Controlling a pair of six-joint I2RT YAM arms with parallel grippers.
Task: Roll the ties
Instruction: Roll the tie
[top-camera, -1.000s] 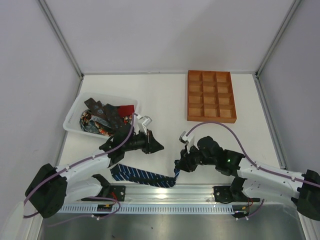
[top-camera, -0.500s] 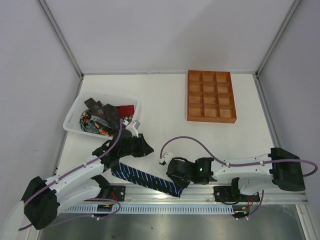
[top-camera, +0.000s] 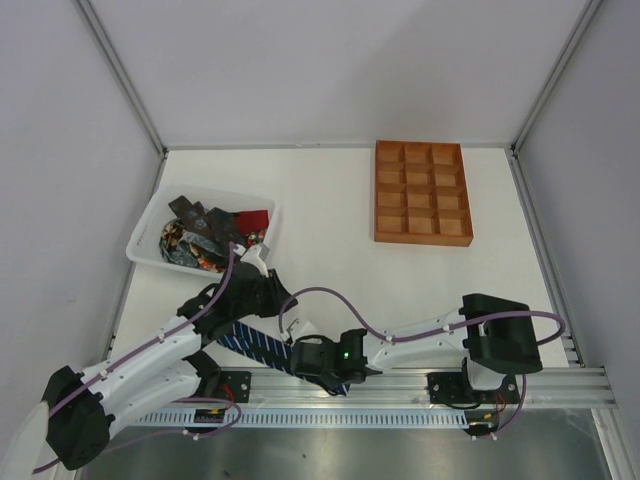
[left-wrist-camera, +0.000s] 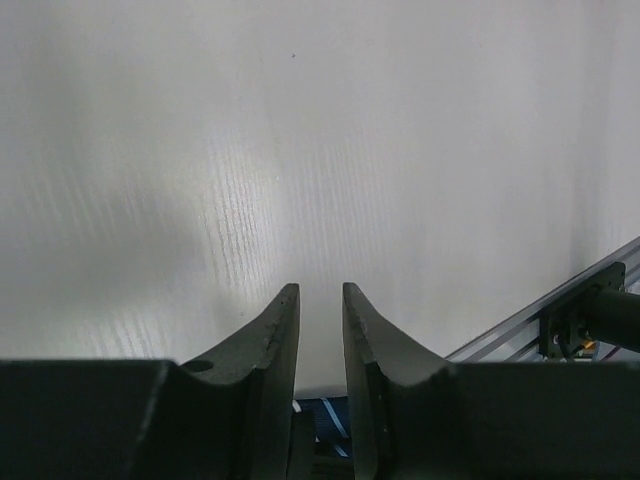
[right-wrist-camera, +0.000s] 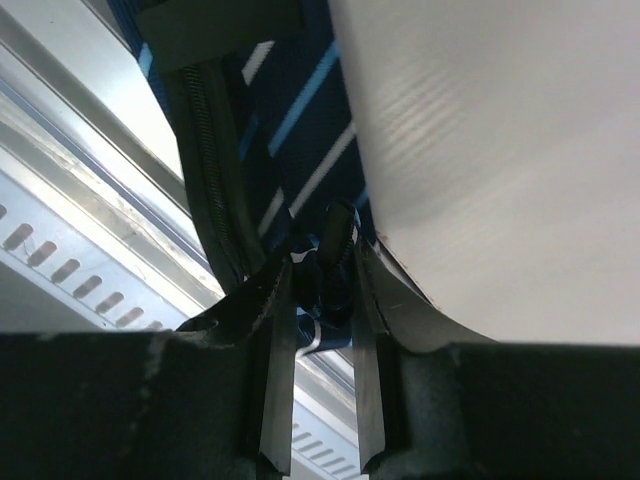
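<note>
A navy tie with light-blue stripes lies slantwise along the table's near edge. My right gripper is stretched far to the left and sits low over the tie's right part. In the right wrist view that gripper is shut on a bunched fold of the navy tie. Just behind the tie's left part hovers my left gripper. In its wrist view the left gripper has a narrow gap with nothing in it, and a bit of the tie shows beneath.
A white basket at the left holds several more ties, brown, red and patterned. An orange-brown compartment tray stands at the back right. The aluminium rail runs right along the tie's near side.
The right arm has swung left along the near edge, lowering the tie's right end to the table. The left gripper has drawn back to the left and opened a little.
</note>
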